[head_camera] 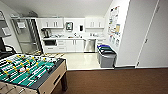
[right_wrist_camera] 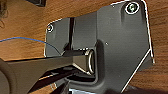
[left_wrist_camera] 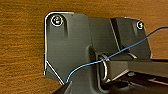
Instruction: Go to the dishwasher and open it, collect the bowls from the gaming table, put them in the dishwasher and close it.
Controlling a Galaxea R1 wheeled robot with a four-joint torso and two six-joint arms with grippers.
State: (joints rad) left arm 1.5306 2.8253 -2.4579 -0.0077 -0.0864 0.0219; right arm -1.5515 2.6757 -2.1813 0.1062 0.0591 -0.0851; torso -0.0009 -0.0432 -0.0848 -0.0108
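Dishwasher (head_camera: 89, 45) closed, stainless front set under kitchen counter (head_camera: 75, 38) at far wall, between white cabinet doors (head_camera: 71, 45). Foosball table (head_camera: 27, 71) near left, green field, rods across. Grey bins (head_camera: 106, 56) with blue and green lids against right wall, beside pale kitchen floor (head_camera: 80, 61). Brown carpet (head_camera: 112, 81) in foreground; wrist views look down on brown floor. End effector state, left or right: cannot tell.

Foosball table (head_camera: 30, 72) cut off at left and bottom edges, wall posters (head_camera: 114, 25) blurred
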